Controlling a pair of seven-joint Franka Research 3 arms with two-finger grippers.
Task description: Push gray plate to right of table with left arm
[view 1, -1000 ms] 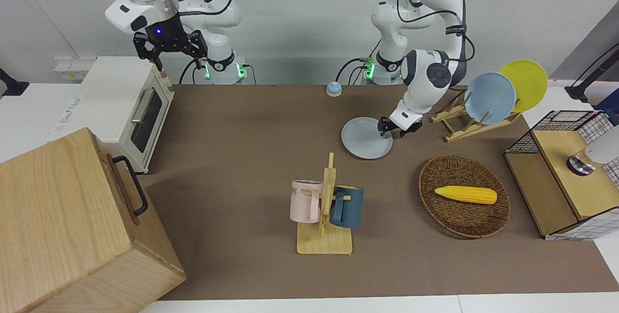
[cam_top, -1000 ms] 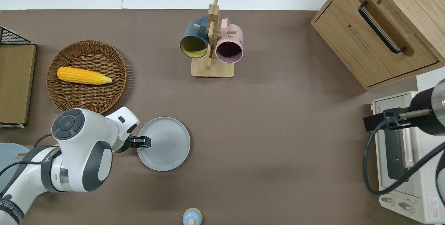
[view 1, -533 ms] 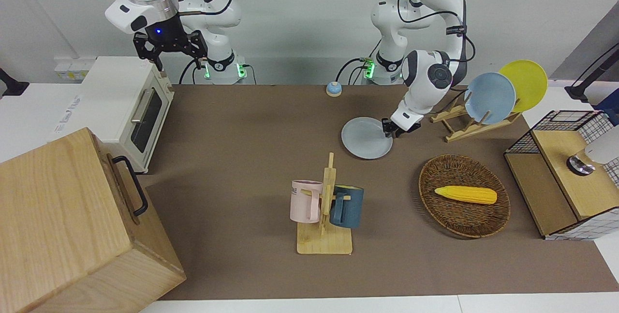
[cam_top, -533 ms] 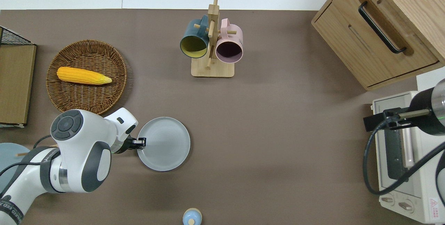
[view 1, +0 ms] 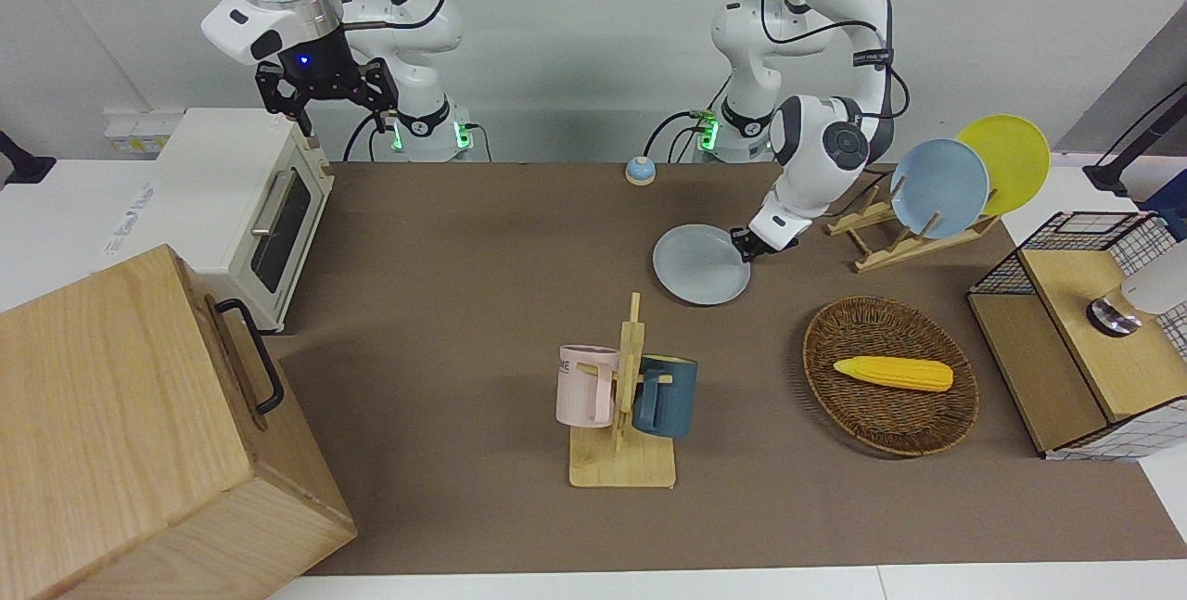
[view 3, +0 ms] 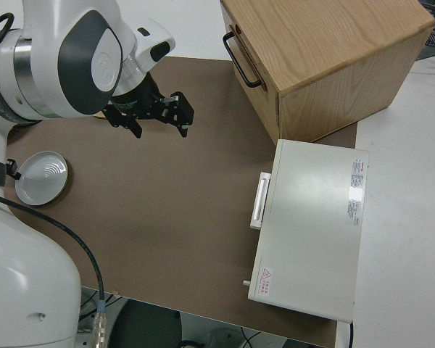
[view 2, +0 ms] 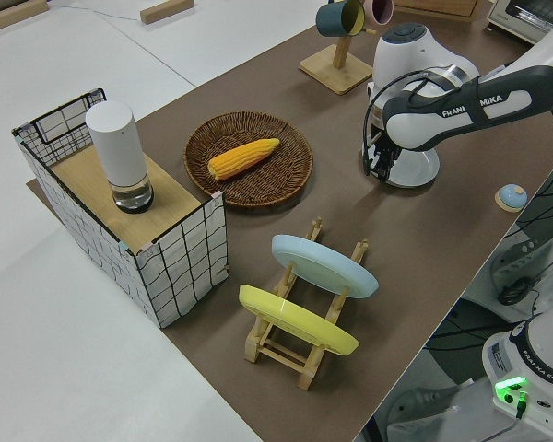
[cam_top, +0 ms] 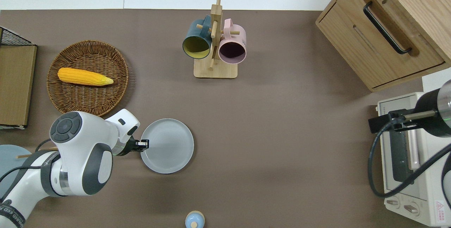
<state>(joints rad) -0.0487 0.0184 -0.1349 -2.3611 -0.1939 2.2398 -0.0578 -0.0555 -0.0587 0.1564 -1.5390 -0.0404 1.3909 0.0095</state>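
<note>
The gray plate [view 1: 700, 264] [cam_top: 167, 146] [view 3: 42, 177] lies flat on the brown table [view 1: 464, 238], roughly midway along it and on the robots' half. My left gripper [view 1: 745, 248] [cam_top: 143, 144] is down at table level and looks shut, its tip against the plate's rim on the side toward the left arm's end of the table. In the left side view the arm hides most of the plate [view 2: 415, 171]. The right arm is parked, its gripper [view 1: 327, 113] [view 3: 159, 119] open and holding nothing.
A mug rack [view 1: 623, 414] with a pink mug and a blue mug stands farther from the robots than the plate. Toward the left arm's end are a wicker basket [view 1: 890, 414] with corn and a dish rack [view 1: 913, 238]. A toaster oven [view 1: 246, 210] and a wooden cabinet [view 1: 139, 433] are at the right arm's end. A small bell [view 1: 640, 171] sits near the robots.
The left gripper closed at the plate's rim. The plate has shifted a little toward the right arm's end. The right arm has not moved.
</note>
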